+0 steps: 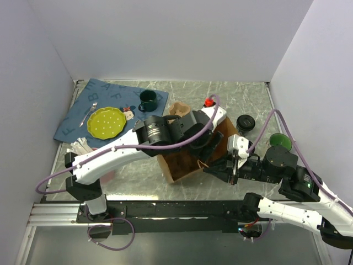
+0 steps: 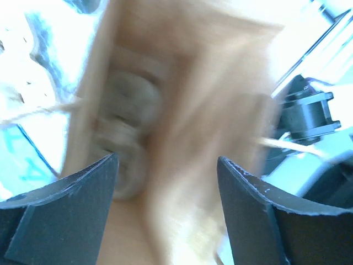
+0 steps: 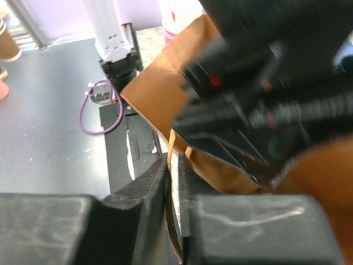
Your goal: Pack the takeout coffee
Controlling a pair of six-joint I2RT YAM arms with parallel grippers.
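While left fingers [image 2: 66, 215] gape over bag [image 1: 179, 165], mat [image 1: 110, 94] lettering perhaps "A F".

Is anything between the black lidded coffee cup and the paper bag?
No: the left gripper, jaws open, sits at the mouth of the brown paper bag, whose handle the right gripper has between its fingers. The black lidded paper cup stands outside.

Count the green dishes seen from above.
3: lime plate on the blue mat, dark mug at its far edge, bowl by the right arm. Others may be hidden.
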